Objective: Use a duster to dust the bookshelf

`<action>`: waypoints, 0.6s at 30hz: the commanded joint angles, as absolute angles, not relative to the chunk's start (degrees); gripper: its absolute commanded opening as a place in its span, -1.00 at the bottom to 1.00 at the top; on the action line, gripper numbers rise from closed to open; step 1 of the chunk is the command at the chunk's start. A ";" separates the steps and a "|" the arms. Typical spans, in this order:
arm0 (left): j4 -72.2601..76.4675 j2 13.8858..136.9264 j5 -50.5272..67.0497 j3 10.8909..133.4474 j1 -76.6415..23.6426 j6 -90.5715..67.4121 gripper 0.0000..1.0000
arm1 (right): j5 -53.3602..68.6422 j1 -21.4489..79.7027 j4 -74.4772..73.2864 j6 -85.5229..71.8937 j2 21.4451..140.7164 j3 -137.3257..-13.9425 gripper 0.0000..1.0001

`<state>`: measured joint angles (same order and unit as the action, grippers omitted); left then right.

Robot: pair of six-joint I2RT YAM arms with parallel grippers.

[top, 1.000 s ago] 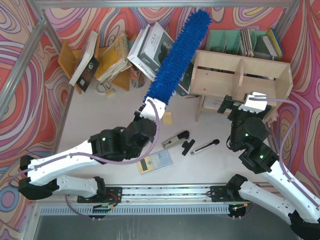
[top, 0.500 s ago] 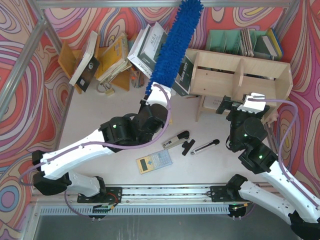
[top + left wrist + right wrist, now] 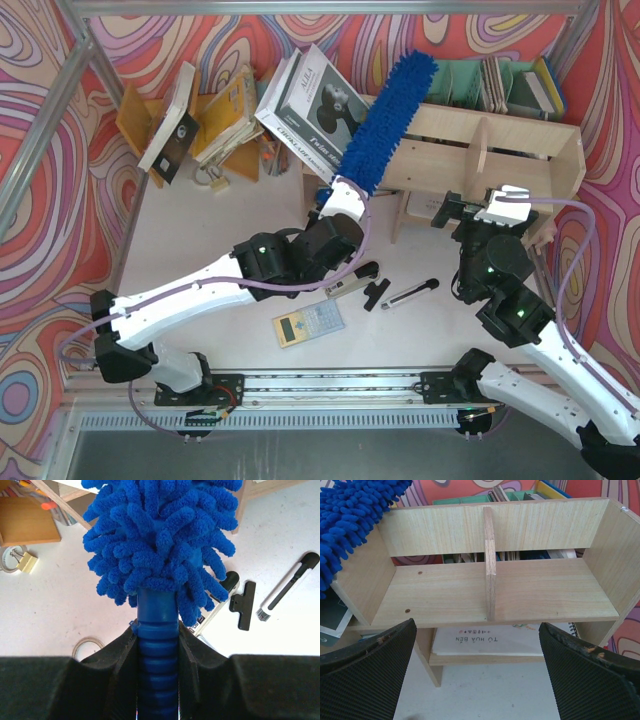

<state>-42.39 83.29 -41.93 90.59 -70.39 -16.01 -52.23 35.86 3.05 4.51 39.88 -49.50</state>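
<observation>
The pale plywood bookshelf (image 3: 500,150) stands at the back right, with one upright divider (image 3: 490,565) and a white book on its lower board. My left gripper (image 3: 345,200) is shut on the ribbed blue handle (image 3: 157,650) of the blue fluffy duster (image 3: 392,120). The duster head leans up and right, its tip over the shelf's left end; it also shows at the top left of the right wrist view (image 3: 350,525). My right gripper (image 3: 478,212) is open and empty, just in front of the shelf, its pads (image 3: 365,670) wide apart.
Books and an orange-brown rack (image 3: 215,115) lie at the back left. Green file holders (image 3: 490,82) stand behind the shelf. A calculator (image 3: 310,323), a black-and-silver tool (image 3: 352,280), a black clip (image 3: 376,294) and a pen-like stick (image 3: 410,294) lie on the table between the arms.
My left arm has swung the duster rightwards, from over the books to the left end of the bookshelf. The right arm has not moved.
</observation>
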 commanded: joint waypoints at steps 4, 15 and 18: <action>-39.96 80.75 -44.90 89.88 -70.19 -15.11 -1.00 | -52.16 35.42 3.52 4.03 40.27 -49.63 0.95; -32.56 68.10 -49.40 81.36 -70.12 -9.98 -1.00 | -52.03 35.49 3.01 3.44 40.21 -49.58 0.95; -32.32 66.73 -49.54 79.66 -70.13 -10.63 -1.00 | -52.03 35.47 2.84 3.36 40.34 -49.67 0.95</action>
